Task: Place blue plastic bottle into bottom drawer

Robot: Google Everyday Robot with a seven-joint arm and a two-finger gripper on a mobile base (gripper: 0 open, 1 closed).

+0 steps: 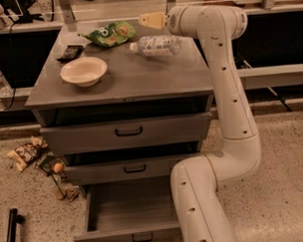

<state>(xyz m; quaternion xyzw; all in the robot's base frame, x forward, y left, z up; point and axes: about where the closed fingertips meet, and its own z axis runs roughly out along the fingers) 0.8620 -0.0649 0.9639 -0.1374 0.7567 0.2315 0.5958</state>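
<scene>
While the blue plastic bottle (156, 45) is lying on its side on the desk (130, 81), at about 1 o'clock on the top, you are looking at a task that is barely getting under way. Its white cap is pointing toward 9 o'clock, toward the green snack bag (110, 33) that is sitting just beside it at the back edge. The gripper (150, 21) is hovering at 12 o'clock from the bottle, near it but apart from it, and pointing toward 9 o'clock. It is standing wide open. Since the bottle is resting on the desk clear of it, I am judging that it is carrying nothing.

One part is looking ready for you: the bottom drawer (129, 211) is standing pulled out at 6 o'clock, with its grey floor showing bare. The two drawers above it are sitting closed.

What you are facing, then, is nearly all of the job: gripping the bottle, lifting it off the desk, bringing it down past the front edge, and releasing it inside the drawer. The white bowl (84, 71) at 9 o'clock is sitting well apart from that path.
</scene>
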